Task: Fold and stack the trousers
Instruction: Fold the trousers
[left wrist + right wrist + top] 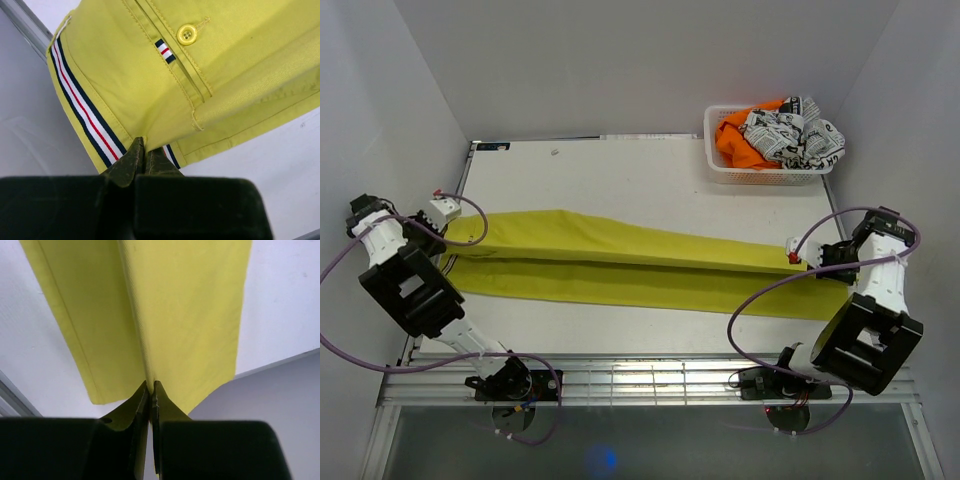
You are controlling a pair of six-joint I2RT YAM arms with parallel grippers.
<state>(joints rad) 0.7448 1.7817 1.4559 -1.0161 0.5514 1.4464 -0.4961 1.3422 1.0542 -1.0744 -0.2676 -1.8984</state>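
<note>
The mustard-yellow trousers lie stretched across the table from left to right, legs side by side. My left gripper is shut on the waistband at the left end. In the left wrist view its tips pinch the cloth between the striped waistband lining and a button with a small striped label. My right gripper is shut on the leg ends at the right. In the right wrist view its tips pinch the fold between the two leg hems.
A white basket at the back right holds an orange garment and a black-and-white printed cloth. The table's metal edge runs just left of the waistband. Walls close in on both sides.
</note>
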